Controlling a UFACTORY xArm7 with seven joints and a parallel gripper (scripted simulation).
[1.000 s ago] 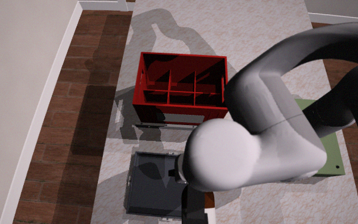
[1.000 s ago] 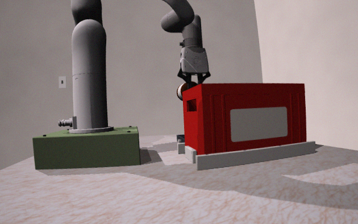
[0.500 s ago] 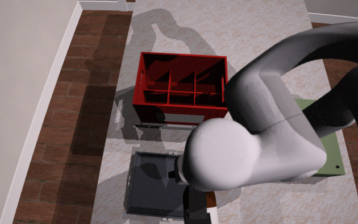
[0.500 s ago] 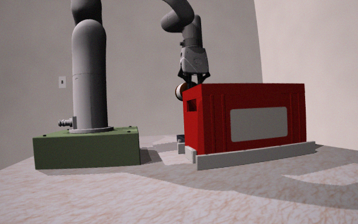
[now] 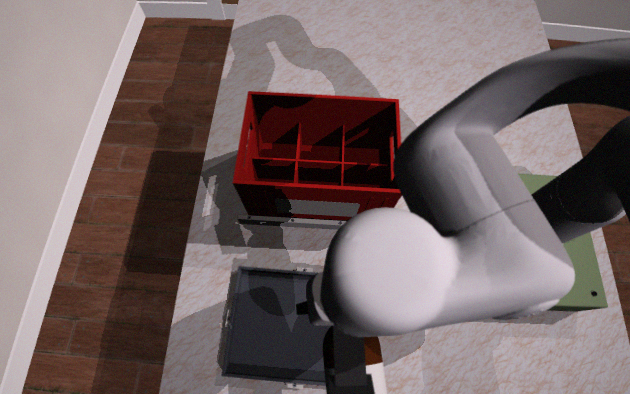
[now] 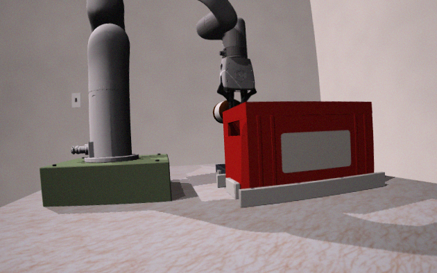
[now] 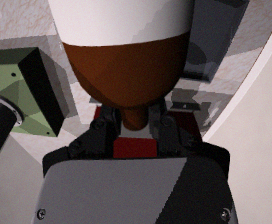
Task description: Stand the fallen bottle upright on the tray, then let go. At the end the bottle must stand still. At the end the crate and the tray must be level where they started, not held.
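My tool [image 6: 236, 98] clamped on brown bottle [image 7: 123, 76] neck; bottle hangs off table; tray [image 5: 265, 325] below; crate [image 6: 298, 142] beside.
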